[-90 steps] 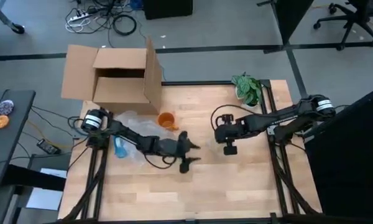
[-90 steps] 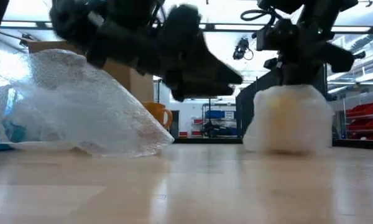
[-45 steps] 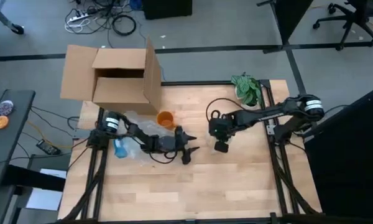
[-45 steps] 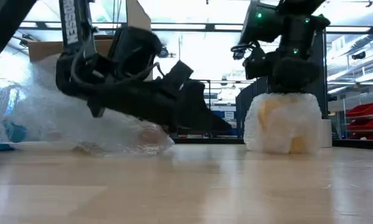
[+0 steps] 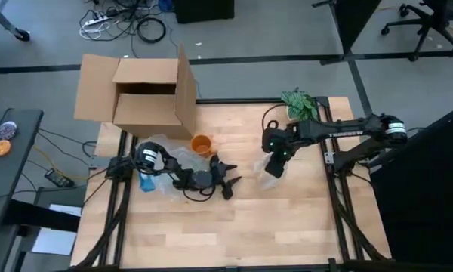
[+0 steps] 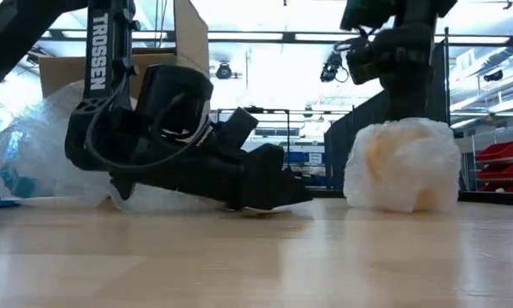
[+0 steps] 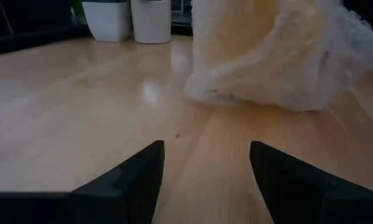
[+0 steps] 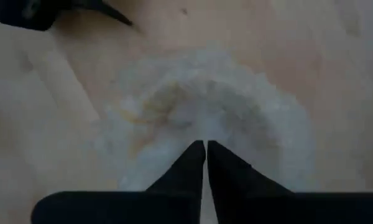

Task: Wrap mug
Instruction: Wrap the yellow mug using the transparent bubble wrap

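Right gripper has risen off the wrapped mug, jaws closed, empty | left gripper lowered onto counter, jaws open, at mug's 9 o'clock | mug on counter, bubble-wrap pile well apart.

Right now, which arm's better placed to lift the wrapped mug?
Right. The right pincer hangs shut directly above the wrapped mug; the left pincer lies open, low on the table, off to the side.
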You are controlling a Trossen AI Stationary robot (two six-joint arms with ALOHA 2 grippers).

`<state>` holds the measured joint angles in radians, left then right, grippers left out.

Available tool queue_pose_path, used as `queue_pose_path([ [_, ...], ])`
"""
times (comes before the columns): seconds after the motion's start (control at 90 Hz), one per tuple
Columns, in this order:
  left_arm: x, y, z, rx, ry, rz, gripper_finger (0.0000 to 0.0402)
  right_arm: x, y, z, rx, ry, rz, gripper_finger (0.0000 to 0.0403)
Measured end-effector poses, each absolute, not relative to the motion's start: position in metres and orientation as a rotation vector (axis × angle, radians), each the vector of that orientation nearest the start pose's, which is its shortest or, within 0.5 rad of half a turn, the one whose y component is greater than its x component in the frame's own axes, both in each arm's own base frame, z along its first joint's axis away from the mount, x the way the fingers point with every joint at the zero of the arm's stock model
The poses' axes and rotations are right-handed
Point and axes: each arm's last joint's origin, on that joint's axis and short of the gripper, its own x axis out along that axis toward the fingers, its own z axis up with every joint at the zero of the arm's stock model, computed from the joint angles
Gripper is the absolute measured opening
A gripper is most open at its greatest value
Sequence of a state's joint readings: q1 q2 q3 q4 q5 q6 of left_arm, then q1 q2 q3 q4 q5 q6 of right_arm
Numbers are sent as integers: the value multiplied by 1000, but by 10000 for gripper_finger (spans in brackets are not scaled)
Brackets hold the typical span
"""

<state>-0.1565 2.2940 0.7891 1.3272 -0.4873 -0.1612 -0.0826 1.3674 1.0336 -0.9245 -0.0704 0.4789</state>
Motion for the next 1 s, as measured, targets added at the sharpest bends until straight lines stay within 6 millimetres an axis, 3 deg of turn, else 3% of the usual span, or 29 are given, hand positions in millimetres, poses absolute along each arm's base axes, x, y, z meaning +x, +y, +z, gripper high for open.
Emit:
queue_pose_path([
  [0.1,360,-43,44,-102,141,349,223,248,-19,240,483,1260,-353,0],
  [0.356,360,-43,45,-100,131,359,223,266,-12,185,403,1473,-361,0],
  [0.478,360,-43,45,-100,131,360,223,273,-9,172,347,1526,-348,0],
  [0.589,360,-43,45,-100,131,361,223,277,-7,181,319,1523,-342,0],
  [0.833,360,-43,45,-100,130,364,223,278,-9,237,272,1442,-384,0],
  [1.0,360,-43,45,-99,130,366,223,281,-10,239,249,1411,-410,0],
])
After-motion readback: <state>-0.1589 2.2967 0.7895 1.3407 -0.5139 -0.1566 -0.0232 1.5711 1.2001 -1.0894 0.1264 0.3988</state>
